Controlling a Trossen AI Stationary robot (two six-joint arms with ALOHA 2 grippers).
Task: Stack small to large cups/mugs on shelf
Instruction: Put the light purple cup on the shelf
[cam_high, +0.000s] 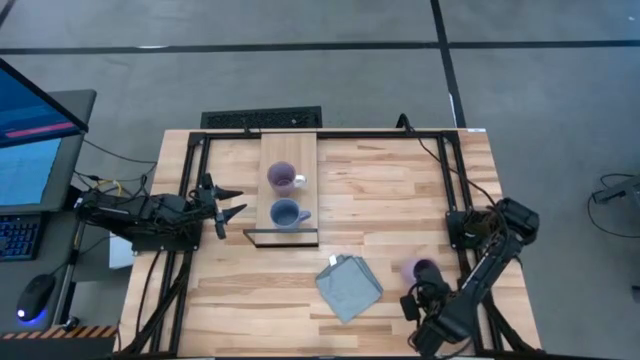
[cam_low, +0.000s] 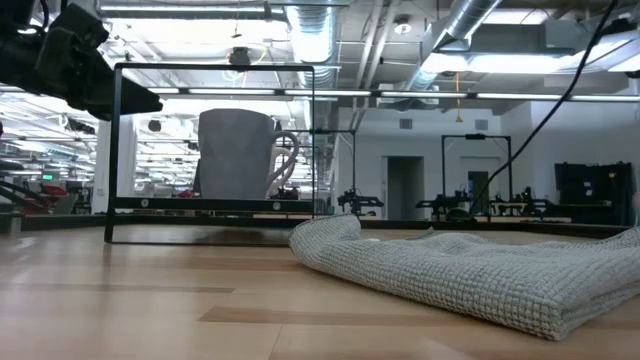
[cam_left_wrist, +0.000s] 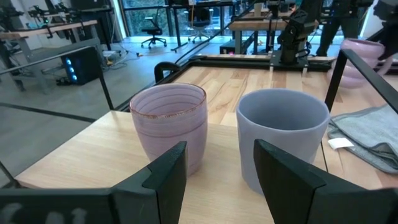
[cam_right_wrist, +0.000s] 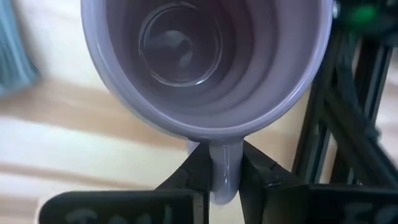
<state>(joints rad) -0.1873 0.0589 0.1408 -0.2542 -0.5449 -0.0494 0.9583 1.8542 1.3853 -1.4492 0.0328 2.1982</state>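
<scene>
- Lilac mug, upper centre: brown-speckled rim.
- Blue mug, just below it: plain dusty blue.
- Third mug, lower right: lilac.
- Cloth: grey-blue weave.
- Shelf: pale wood.

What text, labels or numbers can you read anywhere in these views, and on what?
None can be read.
Monitor beside the table: coloured screen content, too small to read.
White tag on the grey-blue cloth: no print can be made out.
Mugs, shelf and both arms: no visible lettering.
</scene>
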